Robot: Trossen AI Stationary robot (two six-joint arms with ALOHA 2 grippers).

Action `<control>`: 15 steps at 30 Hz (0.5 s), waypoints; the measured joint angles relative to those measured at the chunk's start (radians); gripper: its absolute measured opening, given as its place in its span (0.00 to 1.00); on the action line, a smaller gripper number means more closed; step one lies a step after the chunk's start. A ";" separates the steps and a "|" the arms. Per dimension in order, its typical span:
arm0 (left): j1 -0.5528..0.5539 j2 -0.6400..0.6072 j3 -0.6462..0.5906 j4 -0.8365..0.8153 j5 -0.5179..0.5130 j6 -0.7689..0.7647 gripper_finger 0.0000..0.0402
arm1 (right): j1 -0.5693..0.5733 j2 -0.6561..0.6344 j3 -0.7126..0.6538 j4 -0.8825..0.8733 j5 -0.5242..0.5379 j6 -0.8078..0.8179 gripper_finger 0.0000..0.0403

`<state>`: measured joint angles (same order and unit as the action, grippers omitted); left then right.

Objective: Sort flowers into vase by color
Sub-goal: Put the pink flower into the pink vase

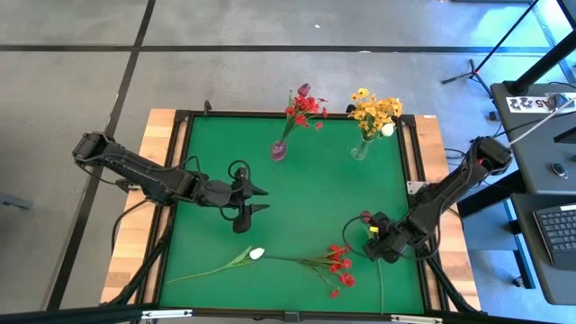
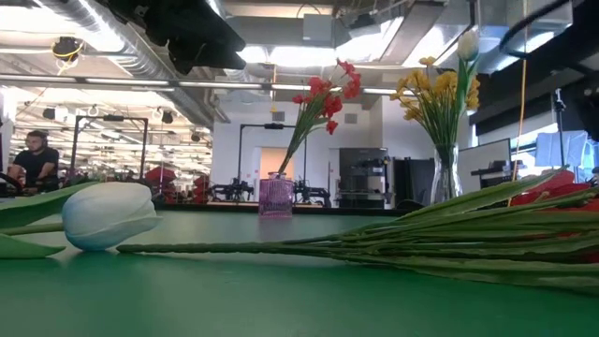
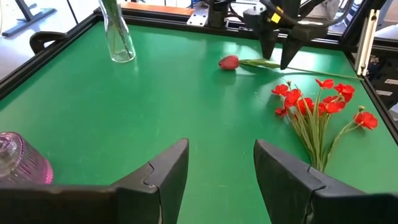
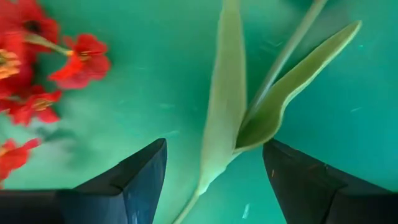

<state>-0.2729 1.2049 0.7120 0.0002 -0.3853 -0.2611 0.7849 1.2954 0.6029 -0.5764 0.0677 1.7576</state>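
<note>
We see a green mat (image 1: pixel 270 198) covering the table, framed by a black rim, with bare wood (image 1: pixel 157 126) showing along its left and right edges. Beyond the table's right edge stands a dark desk with a keyboard (image 1: pixel 556 229) on it. A tripod base (image 1: pixel 471 72) rests on the grey floor past the far right corner. In the low view, the room behind holds a person seated (image 2: pixel 36 159) at the far left, ceiling ducts and strip lights overhead, and a dark cabinet (image 2: pixel 360 176) near a lit doorway.
</note>
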 joint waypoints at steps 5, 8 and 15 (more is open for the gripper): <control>0.000 0.000 0.000 0.000 0.000 -0.016 0.44 | 0.000 0.049 0.001 -0.001 0.000 0.016 0.66; 0.000 0.000 0.000 0.000 0.000 -0.025 0.44 | 0.000 0.072 0.005 -0.003 0.002 0.018 0.66; -0.003 0.000 0.000 0.000 0.000 -0.025 0.44 | 0.000 0.082 0.004 -0.004 0.003 0.018 0.64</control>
<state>-0.2760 1.2049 0.7120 0.0002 -0.3851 -0.2863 0.7849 1.3773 0.6067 -0.5804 0.0704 1.7756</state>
